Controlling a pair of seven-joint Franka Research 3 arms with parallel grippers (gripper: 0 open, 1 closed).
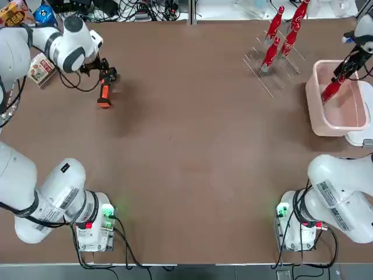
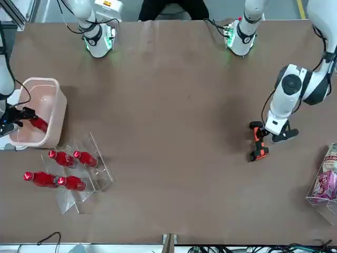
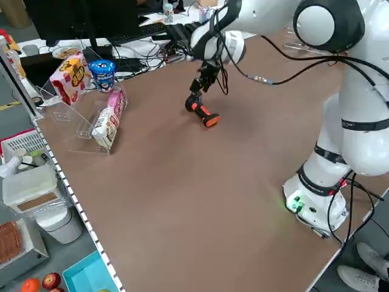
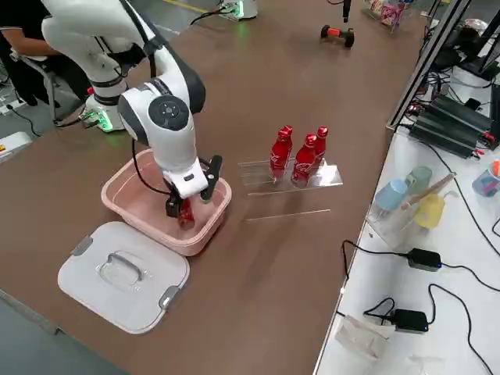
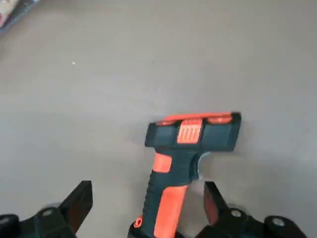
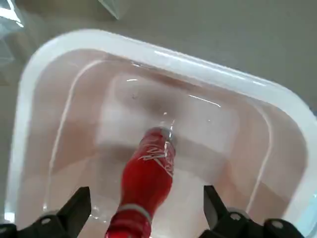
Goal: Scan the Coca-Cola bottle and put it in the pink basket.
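Fingers (image 6: 74,210) open, 1 bottle (image 6: 148,178) between

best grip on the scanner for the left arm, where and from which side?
Left gripper, open above the scanner: I'd take the handle from above, fingers either side. It lies flat, the handle is narrower than the head and runs between the fingers.

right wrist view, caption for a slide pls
Open black two-fingered right hand above a red Coca-Cola bottle inside the pale pink plastic basket
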